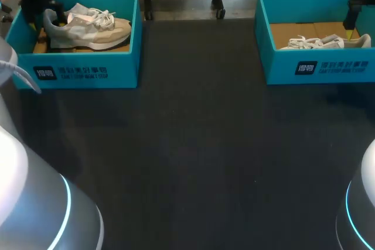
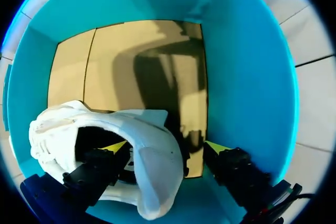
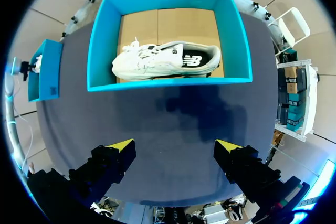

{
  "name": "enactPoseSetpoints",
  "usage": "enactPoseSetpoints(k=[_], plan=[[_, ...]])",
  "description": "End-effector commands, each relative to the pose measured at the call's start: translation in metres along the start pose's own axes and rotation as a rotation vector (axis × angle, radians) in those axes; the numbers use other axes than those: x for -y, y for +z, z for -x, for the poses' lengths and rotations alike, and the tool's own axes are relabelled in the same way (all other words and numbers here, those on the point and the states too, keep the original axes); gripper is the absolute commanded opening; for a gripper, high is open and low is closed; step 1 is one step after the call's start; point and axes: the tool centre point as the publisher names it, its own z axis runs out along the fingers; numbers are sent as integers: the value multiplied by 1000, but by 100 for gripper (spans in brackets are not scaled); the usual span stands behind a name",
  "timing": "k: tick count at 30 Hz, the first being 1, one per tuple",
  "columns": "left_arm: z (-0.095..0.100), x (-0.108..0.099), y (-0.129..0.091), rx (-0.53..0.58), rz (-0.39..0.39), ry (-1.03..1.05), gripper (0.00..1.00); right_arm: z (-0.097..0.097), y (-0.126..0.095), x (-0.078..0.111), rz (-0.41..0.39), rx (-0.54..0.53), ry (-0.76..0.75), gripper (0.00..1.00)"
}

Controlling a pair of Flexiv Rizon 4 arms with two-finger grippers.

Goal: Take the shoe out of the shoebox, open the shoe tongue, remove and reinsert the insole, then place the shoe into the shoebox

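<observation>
Currently the beige-and-white lace-up sneaker (image 2: 157,174) lies on its sole inside the teal cardboard shoebox (image 1: 88,71) at the table's far left corner, not yet lifted out. The left gripper (image 2: 165,149) is down inside that box and stands wide. One yellow-tipped finger (image 2: 113,148) is sunk into the sneaker's dark mouth. The other finger (image 2: 218,148) is outside the shoe, in the narrow gap between the heel and the teal end wall. The padded heel collar sits between them, but the outer finger looks clear of it, so nothing is clamped.

Across the dark table mat (image 1: 199,144), well apart, a second teal shoebox (image 3: 168,83) holds a white sneaker (image 3: 163,59) lying lengthwise. The right gripper (image 3: 175,148) hangs high above the mat, short of that box, with its fingers spread and empty.

The likely trouble is the grip itself. The collar is soft and thin, so a pinch there could slip, or fold the heel, once the toe's weight swings down. The outer finger is close to the end wall and could snag it on closing. A light box could then slide or rise with the shoe, since nothing pins it down. Loose laces might also catch on the rim.
</observation>
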Motion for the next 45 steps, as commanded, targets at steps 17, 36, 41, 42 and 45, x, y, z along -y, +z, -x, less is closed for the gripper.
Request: enactPoseSetpoints(k=[17, 36, 41, 42, 45], plan=[[-6, -11, 20, -27, -50, -31, 0, 0, 0, 1, 1, 1, 0, 100], [-12, -8, -10, 33, -55, -55, 0, 0, 0, 1, 1, 1, 0, 100], [-17, -7, -25, 43, -45, -69, 0, 0, 0, 1, 1, 1, 0, 100], [-18, -8, -28, 46, -45, -75, 0, 0, 0, 1, 1, 1, 0, 100], [-20, -8, -40, 61, -55, -87, 0, 0, 0, 1, 1, 1, 0, 100]])
